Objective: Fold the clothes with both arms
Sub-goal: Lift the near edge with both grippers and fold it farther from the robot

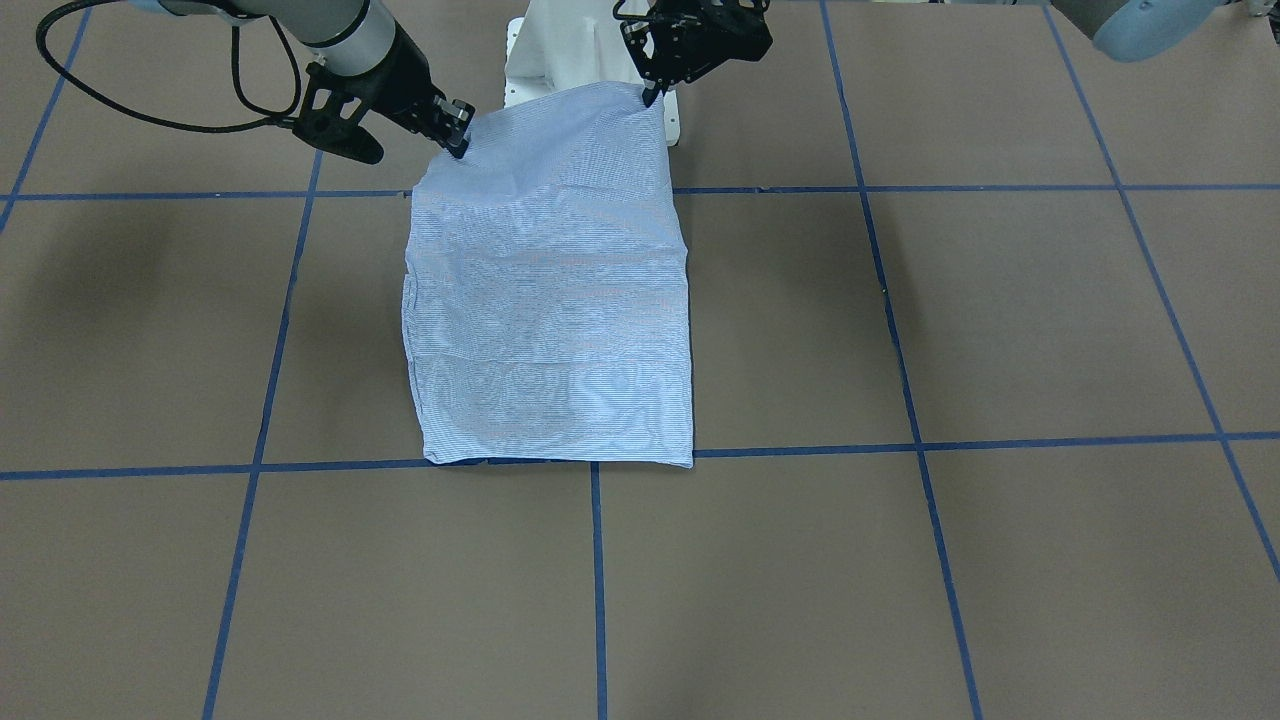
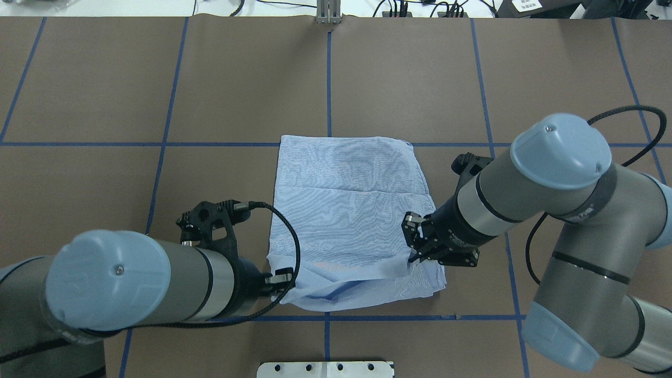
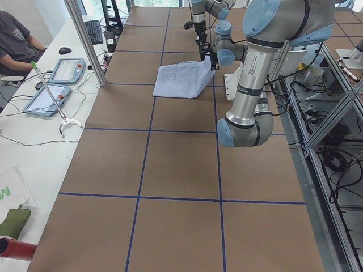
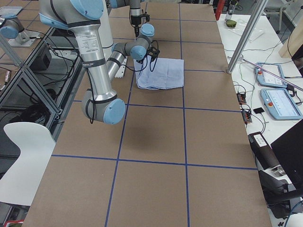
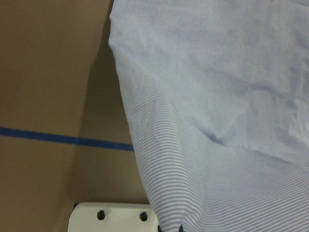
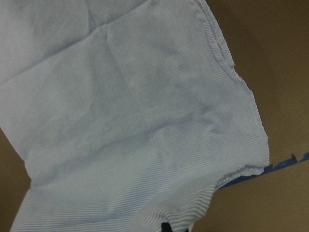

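The light blue-and-white striped shirt [image 2: 352, 210] lies folded into a rectangle in the middle of the table. Its far part is flat and its near edge is lifted. My left gripper [image 2: 281, 283] is shut on the shirt's near-left corner; it also shows in the front view [image 1: 650, 95]. My right gripper [image 2: 412, 257] is shut on the near-right corner; it also shows in the front view [image 1: 458, 148]. Both wrist views are filled with hanging shirt cloth [image 5: 217, 121] [image 6: 125, 121]. Collar, buttons and pocket are hidden.
The white pedestal base plate [image 2: 325, 369] sits just behind the lifted edge. Blue tape lines [image 2: 329, 79] cross the brown table. In the left side view an operator [image 3: 17, 39] sits by tablets [image 3: 48, 99] on a white side bench.
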Available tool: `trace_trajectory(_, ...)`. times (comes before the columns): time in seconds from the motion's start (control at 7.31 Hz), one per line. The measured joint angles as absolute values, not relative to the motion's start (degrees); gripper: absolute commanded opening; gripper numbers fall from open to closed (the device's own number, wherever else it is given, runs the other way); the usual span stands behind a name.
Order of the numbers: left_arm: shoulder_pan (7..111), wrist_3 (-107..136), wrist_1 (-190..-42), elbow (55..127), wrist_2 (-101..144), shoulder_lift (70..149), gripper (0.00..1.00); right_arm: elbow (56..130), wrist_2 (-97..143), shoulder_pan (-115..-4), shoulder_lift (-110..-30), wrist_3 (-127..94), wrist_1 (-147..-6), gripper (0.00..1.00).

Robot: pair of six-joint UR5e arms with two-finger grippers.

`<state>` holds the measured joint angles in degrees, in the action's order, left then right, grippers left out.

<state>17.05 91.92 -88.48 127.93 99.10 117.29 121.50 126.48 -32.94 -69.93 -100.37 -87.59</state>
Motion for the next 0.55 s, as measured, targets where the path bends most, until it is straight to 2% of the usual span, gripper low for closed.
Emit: trace_trajectory(0.55,26.82,90.03,-103.9,112.79,99.22,119.28,0.0,112.44,126.77,-39.72,-65.76,-96.36,-87.24,0.0)
